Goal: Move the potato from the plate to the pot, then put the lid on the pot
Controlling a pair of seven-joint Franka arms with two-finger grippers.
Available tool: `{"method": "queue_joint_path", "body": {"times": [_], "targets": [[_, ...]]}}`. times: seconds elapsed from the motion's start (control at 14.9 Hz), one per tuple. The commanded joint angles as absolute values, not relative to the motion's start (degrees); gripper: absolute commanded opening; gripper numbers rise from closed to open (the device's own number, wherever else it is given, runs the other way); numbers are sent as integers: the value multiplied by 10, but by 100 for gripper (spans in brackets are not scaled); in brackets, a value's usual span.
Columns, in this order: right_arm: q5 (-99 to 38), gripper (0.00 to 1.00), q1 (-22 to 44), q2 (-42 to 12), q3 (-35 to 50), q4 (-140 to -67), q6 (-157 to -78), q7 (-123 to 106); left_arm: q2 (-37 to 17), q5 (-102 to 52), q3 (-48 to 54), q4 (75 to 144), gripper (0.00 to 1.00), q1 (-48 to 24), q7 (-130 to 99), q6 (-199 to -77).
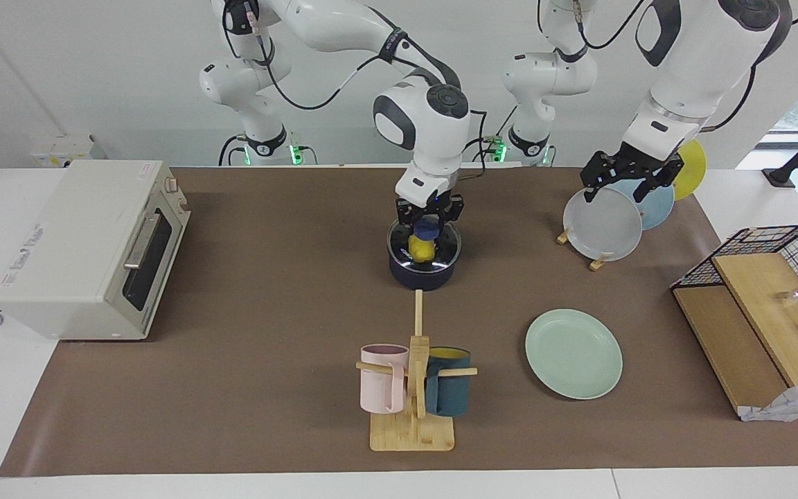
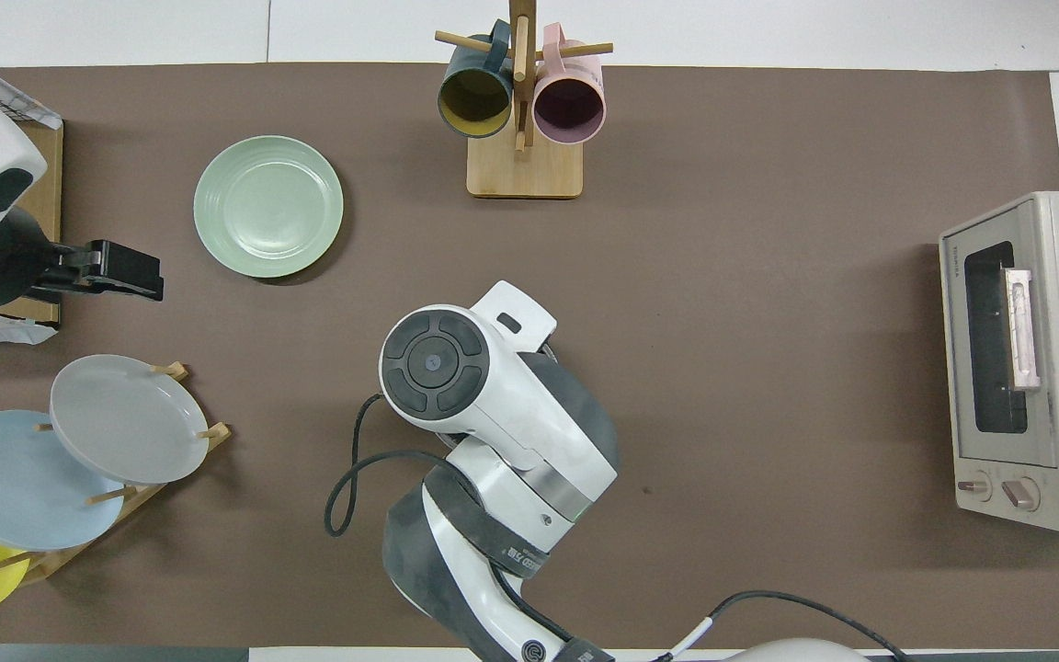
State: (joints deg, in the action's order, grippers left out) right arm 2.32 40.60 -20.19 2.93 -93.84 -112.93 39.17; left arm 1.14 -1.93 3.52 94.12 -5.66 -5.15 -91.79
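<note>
The dark blue pot [image 1: 424, 276] stands mid-table, near the robots. The yellow potato [image 1: 421, 249] lies inside it and shows through the clear glass lid [image 1: 449, 244], which rests on the pot's rim. My right gripper [image 1: 429, 223] is straight above the pot, its fingers closed on the lid's blue knob [image 1: 429, 228]. In the overhead view the right arm hides the pot, lid and potato. The mint-green plate [image 1: 573, 353] [image 2: 267, 207] lies empty, farther from the robots, toward the left arm's end. My left gripper [image 1: 621, 190] [image 2: 148, 276] waits open and empty, up over the plate rack.
A rack of upright grey, light blue and yellow plates [image 1: 603, 223] stands at the left arm's end. A wire basket with wooden boards [image 1: 773, 291] is beside it. A mug tree with pink and teal mugs [image 1: 414, 388] stands farther out. A toaster oven [image 1: 87, 246] is at the right arm's end.
</note>
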Motion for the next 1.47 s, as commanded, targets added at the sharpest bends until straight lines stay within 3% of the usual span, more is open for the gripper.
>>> {"method": "queue_joint_path", "body": {"times": [0.0,0.74,1.41], "targets": [[30,0,410,-186,33,-985,-1177,413,25,-14,38,952,100,-50,-45,-905],[44,0,415,-173,33,-1044,-1238,410,30,-15,38,958,100,-46,-46,-911],[75,0,414,-174,33,-1044,-1262,410,29,-15,37,955,100,-45,-46,-915]]}}
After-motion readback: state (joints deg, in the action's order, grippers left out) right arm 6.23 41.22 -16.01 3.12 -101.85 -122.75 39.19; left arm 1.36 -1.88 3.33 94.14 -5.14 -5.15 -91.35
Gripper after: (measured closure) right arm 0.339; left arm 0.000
